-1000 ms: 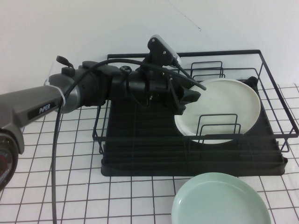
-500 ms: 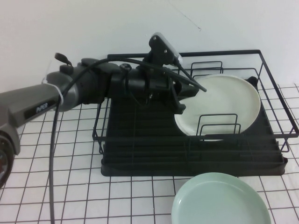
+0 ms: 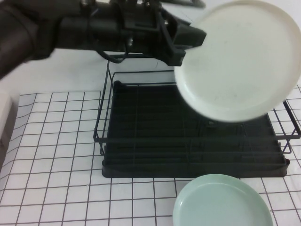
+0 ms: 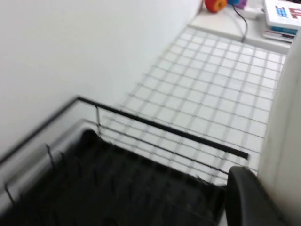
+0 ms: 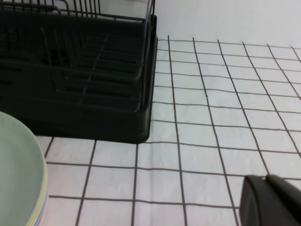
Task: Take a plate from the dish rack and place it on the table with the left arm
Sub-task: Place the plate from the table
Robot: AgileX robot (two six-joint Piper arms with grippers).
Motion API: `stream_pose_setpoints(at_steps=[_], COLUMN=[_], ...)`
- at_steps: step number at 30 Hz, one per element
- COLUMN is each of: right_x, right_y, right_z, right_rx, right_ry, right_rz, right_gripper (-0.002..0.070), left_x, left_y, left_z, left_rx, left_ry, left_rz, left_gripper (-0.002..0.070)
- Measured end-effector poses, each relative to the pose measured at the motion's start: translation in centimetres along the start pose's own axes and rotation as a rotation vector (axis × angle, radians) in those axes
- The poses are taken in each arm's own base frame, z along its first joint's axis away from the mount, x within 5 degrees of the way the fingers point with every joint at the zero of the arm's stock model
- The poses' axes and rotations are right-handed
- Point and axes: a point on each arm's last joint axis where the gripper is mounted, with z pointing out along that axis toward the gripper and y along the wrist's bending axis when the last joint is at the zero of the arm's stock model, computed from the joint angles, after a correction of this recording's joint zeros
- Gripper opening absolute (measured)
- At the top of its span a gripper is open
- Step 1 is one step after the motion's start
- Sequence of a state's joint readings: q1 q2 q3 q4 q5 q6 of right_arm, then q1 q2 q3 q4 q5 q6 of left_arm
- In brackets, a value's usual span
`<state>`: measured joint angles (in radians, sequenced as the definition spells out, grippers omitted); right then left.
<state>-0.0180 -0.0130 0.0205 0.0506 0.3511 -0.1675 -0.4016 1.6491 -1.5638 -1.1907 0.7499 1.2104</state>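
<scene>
My left gripper (image 3: 190,41) is shut on the left rim of the off-white plate (image 3: 242,61) and holds it high in the air, above the back right of the black dish rack (image 3: 188,141). The plate faces the camera and hides the rack's far right corner. In the left wrist view the plate's edge (image 4: 288,117) fills the right side next to one black finger (image 4: 244,197), with the rack (image 4: 94,188) far below. My right gripper (image 5: 273,200) is shut and empty, low over the gridded table (image 5: 211,122) to the right of the rack (image 5: 84,70).
A mint-green plate (image 3: 221,203) lies on the table in front of the rack's right half; it also shows in the right wrist view (image 5: 19,179), on top of other plates. Bare gridded table (image 3: 51,155) lies left of the rack. A wall stands behind.
The left arm has lifted the off-white plate out of the rack's dividers and up high, toward the camera. The rack's right slots now stand empty.
</scene>
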Motion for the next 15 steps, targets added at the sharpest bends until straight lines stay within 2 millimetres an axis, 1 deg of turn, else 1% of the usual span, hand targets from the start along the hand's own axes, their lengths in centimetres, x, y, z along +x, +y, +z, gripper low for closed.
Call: stream_pose_setpoints(at_steps=[2,4,7,10,12,15], right_x=[0.0,0.0,0.0,0.0,0.0,0.0], right_y=[0.0,0.0,0.0,0.0,0.0,0.0], right_z=[0.0,0.0,0.0,0.0,0.0,0.0], right_rx=[0.000,0.000,0.000,0.000,0.000,0.000], right_ry=[0.000,0.000,0.000,0.000,0.000,0.000], right_rz=[0.000,0.000,0.000,0.000,0.000,0.000], right_gripper=[-0.0001,-0.0001,-0.0001,-0.0001,-0.0001,-0.0001], left_x=[-0.3,0.0,1.4,3.2,4.6,6.5], left_y=[-1.5,-3.0,-5.3,-7.2,-8.4,-9.0], left_z=[-1.3,-1.8,-1.7,-0.4,1.0,3.0], left_rx=[0.032,0.074,0.146,0.158,0.145,0.133], left_ry=[0.076,0.187,0.388,0.564,0.645,0.693], left_rz=[-0.074,-0.138,-0.225,-0.229,-0.214,-0.238], left_gripper=[0.0070,0.0070,0.0070,0.0070,0.0070,0.0070])
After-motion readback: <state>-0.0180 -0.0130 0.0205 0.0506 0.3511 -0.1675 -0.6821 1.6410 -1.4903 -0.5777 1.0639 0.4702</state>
